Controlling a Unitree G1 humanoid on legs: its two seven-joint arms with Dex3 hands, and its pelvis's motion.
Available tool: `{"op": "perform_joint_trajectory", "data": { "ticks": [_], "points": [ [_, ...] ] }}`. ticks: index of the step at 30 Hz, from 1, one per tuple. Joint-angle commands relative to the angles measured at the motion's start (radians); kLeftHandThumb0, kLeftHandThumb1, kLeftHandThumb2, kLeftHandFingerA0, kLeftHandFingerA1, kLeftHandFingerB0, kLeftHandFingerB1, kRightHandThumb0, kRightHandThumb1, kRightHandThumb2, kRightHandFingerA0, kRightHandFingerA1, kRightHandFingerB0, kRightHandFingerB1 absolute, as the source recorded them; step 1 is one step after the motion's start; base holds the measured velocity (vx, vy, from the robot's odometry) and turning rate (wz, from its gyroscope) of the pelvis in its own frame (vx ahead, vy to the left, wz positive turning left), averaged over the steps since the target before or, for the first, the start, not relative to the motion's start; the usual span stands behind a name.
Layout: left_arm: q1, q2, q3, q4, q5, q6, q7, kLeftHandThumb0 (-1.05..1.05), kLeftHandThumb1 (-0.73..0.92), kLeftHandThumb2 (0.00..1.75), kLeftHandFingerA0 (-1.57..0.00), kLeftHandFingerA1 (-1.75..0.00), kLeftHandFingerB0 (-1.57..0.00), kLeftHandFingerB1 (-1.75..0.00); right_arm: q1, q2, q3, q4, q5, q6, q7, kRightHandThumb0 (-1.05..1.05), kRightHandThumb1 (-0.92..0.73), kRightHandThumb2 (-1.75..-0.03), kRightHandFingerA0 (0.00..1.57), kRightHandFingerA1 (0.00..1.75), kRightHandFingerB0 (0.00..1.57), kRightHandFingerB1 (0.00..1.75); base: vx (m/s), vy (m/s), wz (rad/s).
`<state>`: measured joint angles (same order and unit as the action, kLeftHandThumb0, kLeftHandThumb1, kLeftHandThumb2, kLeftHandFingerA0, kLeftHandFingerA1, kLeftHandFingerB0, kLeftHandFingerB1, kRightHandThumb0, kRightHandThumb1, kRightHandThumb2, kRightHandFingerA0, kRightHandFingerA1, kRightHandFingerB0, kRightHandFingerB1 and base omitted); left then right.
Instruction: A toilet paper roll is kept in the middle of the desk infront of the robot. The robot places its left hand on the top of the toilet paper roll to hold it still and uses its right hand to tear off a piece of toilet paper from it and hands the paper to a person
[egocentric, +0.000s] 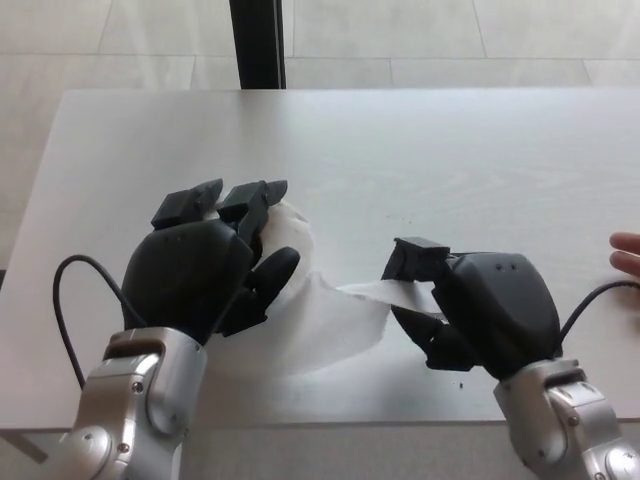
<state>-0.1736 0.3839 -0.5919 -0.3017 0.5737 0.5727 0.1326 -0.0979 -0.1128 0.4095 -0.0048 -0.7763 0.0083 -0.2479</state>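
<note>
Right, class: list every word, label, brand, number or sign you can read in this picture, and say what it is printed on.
None can be read. The toilet paper roll and its pulled-out strip are plain white. The left hand and right hand show bare black casing. The desk carries no lettering, only a few tiny dark specks.

Worktop (450, 150) showing pale grey matt surface with faint wood-like grain. Left hand (205, 265) and right hand (480, 305) looking black, smooth, slightly glossy plastic. Forearm (135, 400) gleaming as brushed silver metal. Toilet paper roll (290, 235) appearing white, soft, matt; pulled paper strip (335, 320) looking thin, crinkled, slightly translucent. Cable (70, 290) looking black, rubbery.
</note>
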Motion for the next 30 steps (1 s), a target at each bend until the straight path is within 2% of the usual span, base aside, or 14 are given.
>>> {"op": "perform_joint_trajectory", "data": {
  "ticks": [1,5,7,10,14,15,17,18,19,20,25,26,28,30],
  "points": [
    [0.102,0.003,-0.005,0.104,0.049,0.017,-0.026,-0.60,0.88,0.66,-0.06,-0.37,-0.19,-0.31,0.071,0.191,-0.150,-0.033,0.212,-0.065,-0.189,-0.29,-0.53,-1.32,0.96,1.75,0.69,1.72,0.00,0.000,0.00],
    [0.119,-0.008,-0.005,0.111,0.056,0.002,-0.024,-0.61,0.88,0.66,-0.06,-0.39,-0.19,-0.32,0.091,0.286,-0.212,-0.029,0.289,-0.102,-0.194,-0.28,-0.48,-1.30,0.93,1.75,0.75,1.65,0.00,0.000,0.00],
    [0.135,-0.012,-0.002,0.110,0.056,-0.005,-0.021,-0.61,0.88,0.65,-0.07,-0.38,-0.19,-0.31,0.095,0.326,-0.235,-0.021,0.313,-0.128,-0.214,-0.23,-0.47,-1.32,0.98,1.74,0.77,1.63,0.00,0.000,0.00],
    [0.157,-0.020,0.002,0.111,0.063,-0.006,-0.022,-0.61,0.88,0.66,-0.07,-0.38,-0.19,-0.31,0.062,0.394,-0.296,0.014,0.396,-0.187,-0.228,-0.28,-0.36,-1.44,0.98,1.67,0.89,1.56,0.00,0.000,0.00],
    [0.166,-0.021,0.005,0.119,0.062,-0.027,-0.025,-0.62,0.89,0.66,-0.07,-0.39,-0.19,-0.32,0.008,0.483,-0.375,0.000,0.495,-0.143,-0.219,-0.31,-0.35,-1.43,1.06,1.65,0.95,1.52,0.00,0.000,0.00],
    [0.168,-0.022,0.006,0.125,0.061,-0.034,-0.021,-0.33,0.61,1.14,-0.06,-0.56,0.00,-0.48,-0.010,0.504,-0.394,-0.010,0.522,-0.118,-0.223,-0.32,-0.34,-1.42,1.07,1.65,0.98,1.50,0.00,0.000,0.00],
    [0.176,-0.024,0.006,0.135,0.060,-0.052,-0.007,-0.33,0.62,1.15,-0.06,-0.56,0.00,-0.48,-0.048,0.550,-0.436,-0.037,0.595,-0.068,-0.226,-0.22,-0.36,-1.39,1.07,1.66,0.93,1.48,0.00,0.000,0.00],
    [0.184,-0.027,0.006,0.137,0.060,-0.054,-0.002,-0.33,0.62,1.14,-0.06,-0.56,0.00,-0.48,-0.070,0.577,-0.463,-0.054,0.643,-0.036,-0.232,-0.21,-0.40,-1.27,1.08,1.67,0.92,1.46,0.00,0.000,0.00],
    [0.188,-0.028,0.007,0.143,0.060,-0.056,0.002,-0.33,0.62,1.14,-0.06,-0.55,0.00,-0.47,-0.100,0.582,-0.483,-0.073,0.672,-0.002,-0.227,-0.29,-0.52,-1.14,1.31,1.42,1.06,1.28,0.00,0.000,0.00],
    [0.193,-0.028,0.003,0.145,0.063,-0.052,0.001,-0.33,0.63,1.15,-0.06,-0.55,0.00,-0.47,-0.119,0.575,-0.493,-0.082,0.676,0.013,-0.225,-0.22,-0.49,-1.21,1.08,1.75,0.85,1.57,0.00,0.000,0.00],
    [0.214,-0.023,0.005,0.145,0.068,-0.056,0.006,-0.33,0.63,1.15,-0.06,-0.55,0.00,-0.47,-0.173,0.582,-0.528,-0.128,0.721,0.107,-0.220,-0.24,-0.43,-1.32,1.08,1.75,0.80,1.67,0.00,0.000,0.00],
    [0.216,-0.025,0.008,0.154,0.065,-0.070,0.015,-0.32,0.63,1.14,-0.06,-0.56,-0.01,-0.48,-0.194,0.586,-0.545,-0.137,0.765,0.114,-0.217,-0.22,-0.37,-1.39,1.09,1.75,0.83,1.66,0.00,0.000,0.00],
    [0.227,-0.024,0.002,0.152,0.070,-0.065,0.011,-0.32,0.64,1.15,-0.06,-0.55,0.00,-0.47,-0.257,0.599,-0.581,-0.173,0.837,0.184,-0.232,-0.28,-0.33,-1.35,1.11,1.75,0.82,1.70,0.00,0.000,0.00],
    [0.234,-0.023,0.002,0.152,0.069,-0.067,0.010,-0.32,0.64,1.15,-0.06,-0.55,0.00,-0.47,-0.296,0.600,-0.599,-0.187,0.879,0.205,-0.238,-0.26,-0.30,-1.43,1.12,1.75,0.85,1.67,0.00,0.000,0.00]
  ]
}}
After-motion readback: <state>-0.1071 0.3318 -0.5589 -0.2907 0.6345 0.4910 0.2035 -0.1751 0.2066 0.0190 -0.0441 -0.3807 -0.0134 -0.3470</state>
